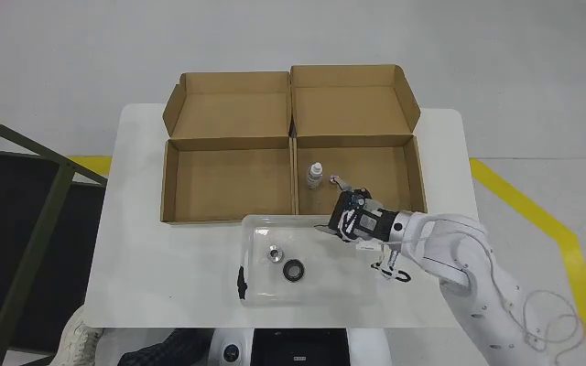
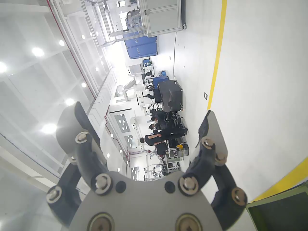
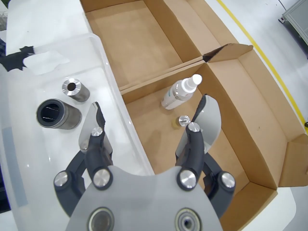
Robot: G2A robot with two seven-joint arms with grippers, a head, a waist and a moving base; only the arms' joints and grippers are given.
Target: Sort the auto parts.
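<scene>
My right gripper [image 1: 343, 218] [image 3: 150, 111] hangs open and empty above the seam between the clear plastic tray [image 1: 366, 295] [image 3: 14, 145] and the right cardboard box [image 1: 407, 183] [image 3: 259, 111]. Two metal parts stand in the tray: a small steel sleeve [image 1: 275, 255] [image 3: 75, 90] and a wider dark bushing [image 1: 294, 269] [image 3: 58, 114]. Inside the right box lie a small white spray bottle [image 1: 314, 174] [image 3: 181, 92] and a little brass and steel fitting [image 1: 339, 181] [image 3: 181, 121]. My left gripper [image 2: 146, 126] is open, off the table, facing the workshop hall.
The left cardboard box [image 1: 229, 183] [image 3: 134, 37] holds nothing. A black scrap [image 1: 241, 282] [image 3: 14, 57] lies at the tray's end. Both box lids lie open at the back. The white table [image 1: 137, 256] has bare room on its left side.
</scene>
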